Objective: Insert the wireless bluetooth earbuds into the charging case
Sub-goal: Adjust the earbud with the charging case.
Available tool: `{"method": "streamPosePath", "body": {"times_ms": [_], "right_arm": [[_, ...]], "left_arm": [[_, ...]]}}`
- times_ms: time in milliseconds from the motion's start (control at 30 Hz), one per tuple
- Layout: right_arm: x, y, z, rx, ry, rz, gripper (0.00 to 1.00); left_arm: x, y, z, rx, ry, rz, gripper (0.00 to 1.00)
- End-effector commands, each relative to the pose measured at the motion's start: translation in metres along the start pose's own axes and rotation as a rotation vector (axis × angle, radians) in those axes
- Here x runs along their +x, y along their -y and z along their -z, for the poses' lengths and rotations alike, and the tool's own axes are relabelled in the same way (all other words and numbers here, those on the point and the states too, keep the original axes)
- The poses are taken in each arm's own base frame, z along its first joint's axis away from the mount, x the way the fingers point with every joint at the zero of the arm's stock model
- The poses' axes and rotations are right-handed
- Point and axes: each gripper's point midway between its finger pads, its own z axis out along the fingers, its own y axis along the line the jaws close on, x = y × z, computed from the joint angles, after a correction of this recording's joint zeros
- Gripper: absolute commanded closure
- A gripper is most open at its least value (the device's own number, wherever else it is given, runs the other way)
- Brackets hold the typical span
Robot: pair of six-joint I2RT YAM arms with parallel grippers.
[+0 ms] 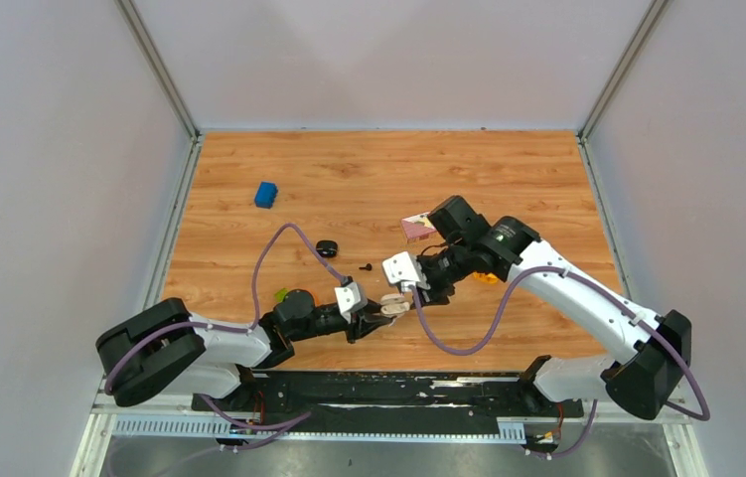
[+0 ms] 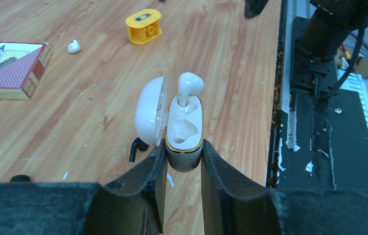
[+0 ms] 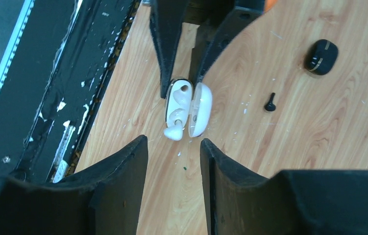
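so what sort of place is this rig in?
Most likely a lab robot cell: blank panel walls on aluminium framing, a wood-grain tabletop, and the left arm and right arm bolted to a black rail at its near edge.

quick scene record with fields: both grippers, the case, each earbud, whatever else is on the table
left gripper: shut on white charging case
right gripper: open, empty, close to the case
case lid: open
first white earbud: stem in one socket, sticking out, not seated
other socket: empty
second white earbud: loose on table, beside playing card box
also on table: yellow spool, black case
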Motion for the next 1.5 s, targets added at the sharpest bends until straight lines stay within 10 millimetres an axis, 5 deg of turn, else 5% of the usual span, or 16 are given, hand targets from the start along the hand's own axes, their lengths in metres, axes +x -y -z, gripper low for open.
{"method": "streamPosePath", "body": {"times_ms": [0, 567, 1033, 1467], "right_arm": [[0.014, -0.013, -0.012, -0.060, -0.096, 0.095, 0.57], [0.028, -0.015, -0.030, -0.072, -0.206, 0.159, 0.58], [0.025, -0.016, -0.035, -0.071, -0.208, 0.148, 0.72], [0.026, 0.017, -0.049, 0.041, -0.277, -0.175, 0.81]], "left_arm": [[-0.038, 0.013, -0.009, 0.077, 0.123, -0.025, 1.00], [-0.042, 0.027, -0.008, 0.155, 0.138, -0.023, 1.00], [-0.042, 0.027, -0.007, 0.156, 0.133, -0.023, 1.00], [-0.043, 0.010, -0.005, 0.055, 0.138, -0.040, 1.00]]}}
